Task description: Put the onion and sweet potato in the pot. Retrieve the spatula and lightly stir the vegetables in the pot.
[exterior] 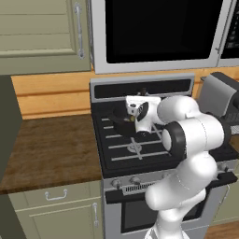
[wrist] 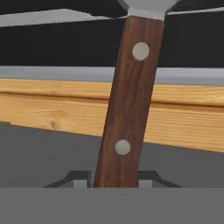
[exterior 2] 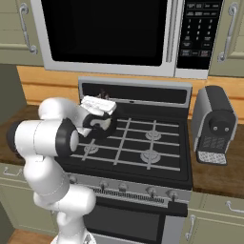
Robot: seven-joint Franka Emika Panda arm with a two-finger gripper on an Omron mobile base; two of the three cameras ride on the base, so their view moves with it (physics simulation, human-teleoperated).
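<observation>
The gripper [wrist: 113,183] is closed on the brown handle of the spatula [wrist: 129,100], between its two fingertips, with the grey blade at the far end. The hand hangs over the dark pot [exterior: 122,125] on the stove [exterior 2: 143,143].

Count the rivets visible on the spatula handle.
2. Both pale round rivets sit on the reddish-brown wooden spatula handle: one near the blade, one lower. More may be hidden below.

Stove [exterior 2: 143,143], microwave [exterior 2: 105,33], coffee machine [exterior 2: 214,124]
</observation>
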